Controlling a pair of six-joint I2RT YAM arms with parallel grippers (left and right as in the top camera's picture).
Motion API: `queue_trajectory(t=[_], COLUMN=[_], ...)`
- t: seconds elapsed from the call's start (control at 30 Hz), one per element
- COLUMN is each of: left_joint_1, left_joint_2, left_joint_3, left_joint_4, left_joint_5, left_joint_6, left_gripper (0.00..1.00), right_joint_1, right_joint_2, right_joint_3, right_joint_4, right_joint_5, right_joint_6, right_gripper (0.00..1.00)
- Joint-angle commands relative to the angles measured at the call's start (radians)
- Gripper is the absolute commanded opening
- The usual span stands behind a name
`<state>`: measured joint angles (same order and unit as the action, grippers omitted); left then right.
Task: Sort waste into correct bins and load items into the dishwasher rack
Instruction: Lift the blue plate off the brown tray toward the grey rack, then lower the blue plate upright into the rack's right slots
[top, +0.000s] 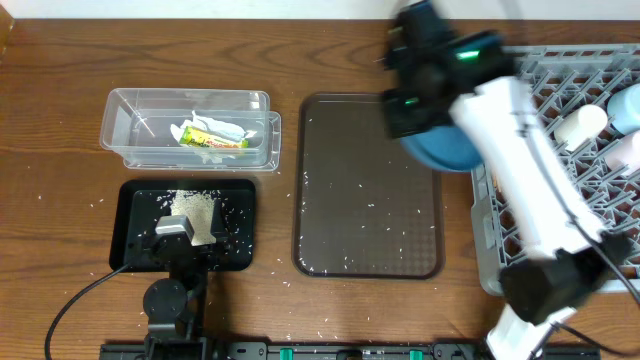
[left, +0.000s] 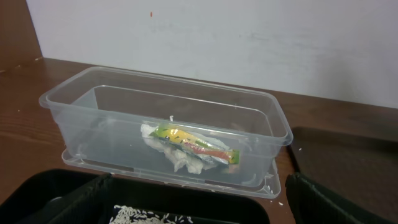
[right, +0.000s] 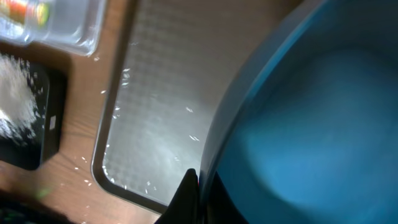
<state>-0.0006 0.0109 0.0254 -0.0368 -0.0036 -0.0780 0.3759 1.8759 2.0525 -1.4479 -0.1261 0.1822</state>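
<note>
The large dark-blue bowl (right: 311, 124) fills the right wrist view: a smooth, glossy, round vessel with a thin curved rim. The right hand (right: 198, 186) is pressed together on that rim. You can see one dark finger on each side of the rim. From overhead, you find the bowl at the far right corner of the brown serving tray (top: 370, 200), just beside the dishwasher rack (top: 560, 90).

The serving tray is a rounded rectangle with a fine-textured matte floor and a low rim. Loose white grains are scattered over it.

The rack is grey plastic with an open lattice floor and raised sides. It holds a small white cup (top: 580, 122), a small light-blue bowl (top: 628, 105) and a small pink cup (top: 625, 150), all partly cut off by the arm or the frame edge.

The left hand (left: 199, 186) is spread wide and holds nothing. It hangs over the flat black tray (top: 135, 225), which has a raised rim. A pile of white rice (top: 195, 208) lies in that tray.

Beyond it stands the clear rectangular container (left: 74, 102), thin-walled and translucent. The crumpled white tissue with its yellow-green wrapper (left: 186, 146) lies on its floor.

All items rest on the brown wood-grain worktop (top: 60, 130), where you will note further stray grains.
</note>
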Motion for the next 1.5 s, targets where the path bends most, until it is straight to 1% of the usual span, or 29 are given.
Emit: queue_trajectory(t=[0.0,0.17,0.23,0.4,0.53,0.67,0.87,1.07,1.23,1.37,1.47], left_joint_1=[0.005,0.005,0.005,0.005,0.005,0.005,0.005,0.005,0.005,0.005,0.005], left_joint_2=[-0.007,-0.007,-0.007,-0.007,-0.007,-0.007,-0.007,-0.007,-0.007,-0.007,-0.007], left_joint_3=[-0.021,-0.021,-0.021,-0.021,-0.021,-0.021,-0.021,-0.021,-0.021,-0.021,-0.021], left_joint_4=[-0.034,-0.034,-0.035,-0.034,-0.034,-0.034,-0.034,-0.034,-0.034,-0.034,-0.034], left_joint_5=[-0.016,-0.016,-0.016,-0.016,-0.016,-0.016,-0.016,-0.016,-0.016,-0.016,-0.016], left_joint_6=[0.006,0.006,0.006,0.006,0.006,0.006,0.006,0.006,0.006,0.006,0.006], left_gripper=[0.89,0.89,0.89,0.89,0.89,0.89,0.89,0.89,0.89,0.89,0.89], right_joint_1=[-0.088,-0.233,-0.281,-0.417,-0.552,-0.688,-0.852,-0.947,-0.974,-0.975,-0.978], right_joint_2=[-0.138,-0.282,-0.331,-0.431,-0.484,-0.496,-0.494,-0.477,-0.451,-0.407,-0.349], right_joint_3=[0.029,0.026,0.024,-0.037,-0.153,-0.278,-0.496,-0.679,-0.775,-0.813,-0.821], right_joint_4=[-0.040,-0.124,-0.148,-0.158,-0.126,-0.069,0.093,0.254,0.319,0.394,0.393], right_joint_5=[-0.074,-0.094,-0.109,-0.311,-0.528,-0.726,-0.850,-1.038,-1.171,-1.195,-1.196], right_joint_6=[0.034,0.042,0.021,-0.107,-0.220,-0.339,-0.423,-0.433,-0.513,-0.511,-0.511], right_gripper=[0.01,0.01,0.01,0.01,0.01,0.01,0.01,0.01,0.01,0.01,0.01])
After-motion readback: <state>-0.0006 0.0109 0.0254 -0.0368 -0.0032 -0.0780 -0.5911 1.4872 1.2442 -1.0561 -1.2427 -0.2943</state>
